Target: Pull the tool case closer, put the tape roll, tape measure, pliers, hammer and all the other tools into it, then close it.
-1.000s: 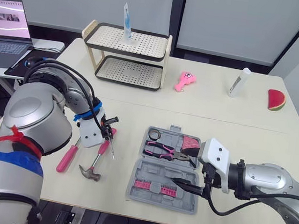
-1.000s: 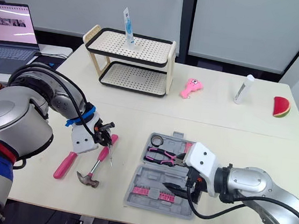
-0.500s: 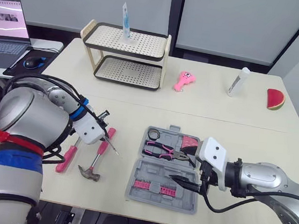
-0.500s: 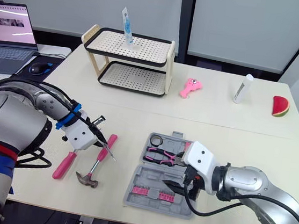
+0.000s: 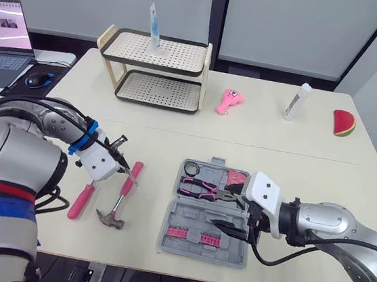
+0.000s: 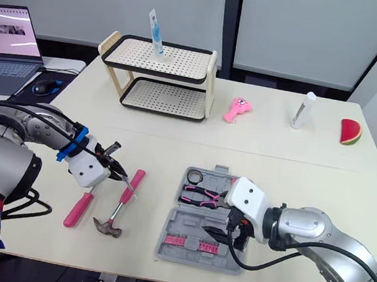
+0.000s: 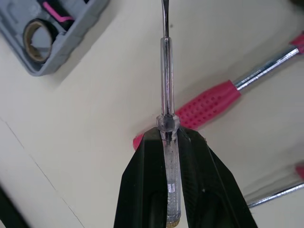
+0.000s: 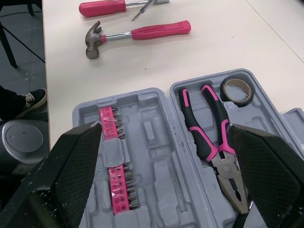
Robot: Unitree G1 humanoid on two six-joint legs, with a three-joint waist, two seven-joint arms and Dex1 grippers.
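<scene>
On the surface before us, the tool case lies open and close, with the tape roll and pliers already in its tray (the pink-and-black lump beside them may be the tape measure). Our left claw is clamped on a clear-handled screwdriver, held above the hammer, which lies outside the case beside a pink-handled screwdriver. Our right claw hangs spread wide over the case. Those three tools and the closing remain, we judge.
</scene>
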